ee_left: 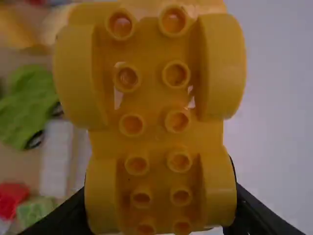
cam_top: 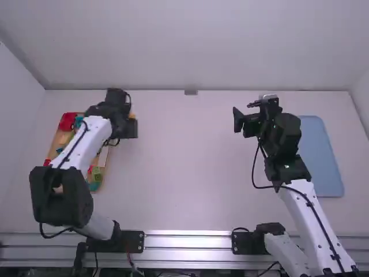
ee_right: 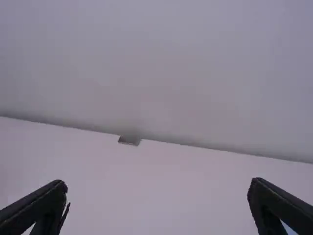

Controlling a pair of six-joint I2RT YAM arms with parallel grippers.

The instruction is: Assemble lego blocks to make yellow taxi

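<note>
My left gripper (cam_top: 128,128) is over the right edge of the block tray at the left. In the left wrist view, a yellow car base (ee_left: 151,127) with round studs and wheel arches is clamped between the fingers of my left gripper (ee_left: 161,215). A bit of yellow (cam_top: 132,116) shows beside that gripper in the high view. My right gripper (cam_top: 242,122) is above the table on the right, its fingers spread; in the right wrist view the right gripper (ee_right: 159,205) has nothing between its fingers.
A shallow tray (cam_top: 104,169) of mixed blocks lies under the left arm; a red block (cam_top: 67,121) is at its back corner. In the left wrist view a green block (ee_left: 29,105) lies in it. A blue tray (cam_top: 320,156) rests at the right.
</note>
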